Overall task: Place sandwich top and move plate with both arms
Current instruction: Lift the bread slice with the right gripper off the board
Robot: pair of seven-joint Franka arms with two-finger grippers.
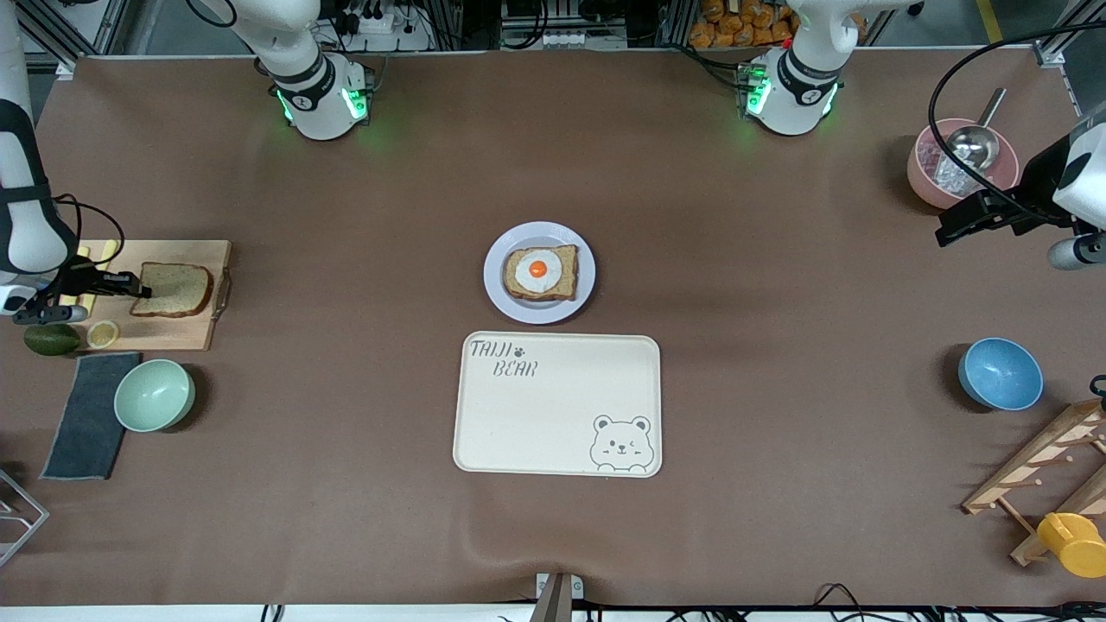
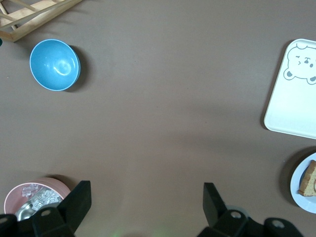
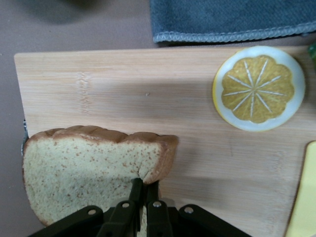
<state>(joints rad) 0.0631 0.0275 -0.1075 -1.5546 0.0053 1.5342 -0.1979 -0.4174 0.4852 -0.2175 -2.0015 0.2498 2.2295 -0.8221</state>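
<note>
"TAIJI BEAR" tray [image 1: 557, 403] lies nearer than plate [image 1: 539, 273] with egg toast [image 1: 541, 272].

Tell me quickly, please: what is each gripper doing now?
Left gripper: open, holding nothing, above bare table.
Right gripper: shut on the sandwich top, at the cutting board.

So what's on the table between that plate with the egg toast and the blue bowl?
Nothing: the front view shows only bare brown table between the plate and the blue bowl. The left wrist view shows the same empty stretch.
</note>
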